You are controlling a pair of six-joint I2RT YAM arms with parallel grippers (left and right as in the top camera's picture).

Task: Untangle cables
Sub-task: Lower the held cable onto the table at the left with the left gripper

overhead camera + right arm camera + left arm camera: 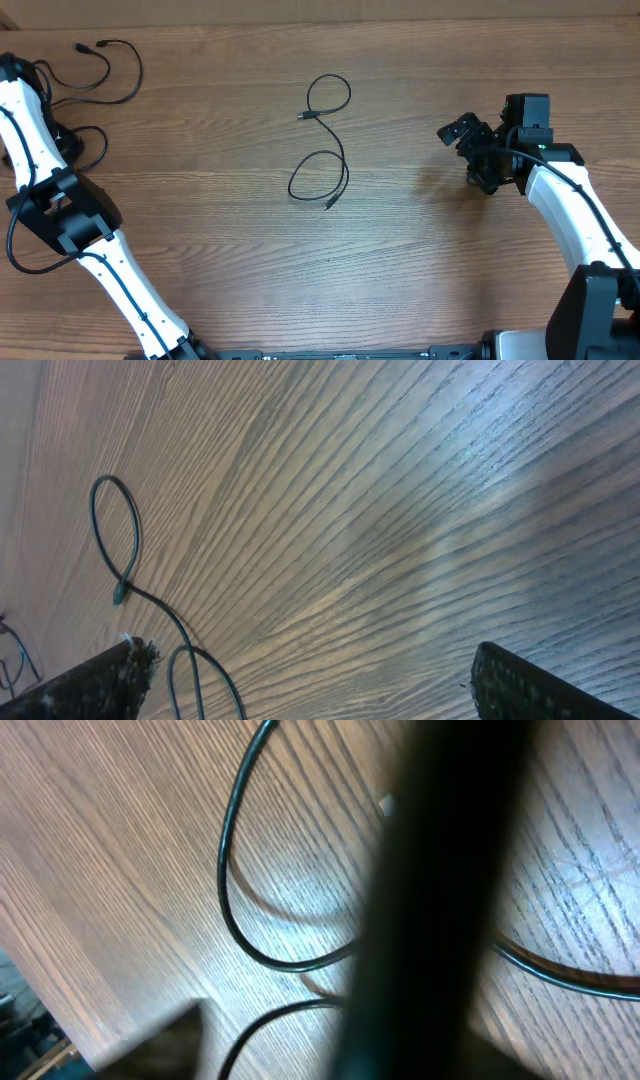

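Cables (345,165) lay mid-table, well apart from the wide-spread right claw (310,658). Left claw (440,900), probably the blur over more loops (222,880): mostly open; whether it was moving couldn't be told.

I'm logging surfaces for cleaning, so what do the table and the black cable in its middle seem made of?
Table: wood or wood-look laminate, brown with long grain lines; a soft sheen in the right wrist view suggests a smooth sealed finish. Middle cable: thin black cord, probably a rubber or plastic jacket, since it lies in loose curves; gloss hard to judge.
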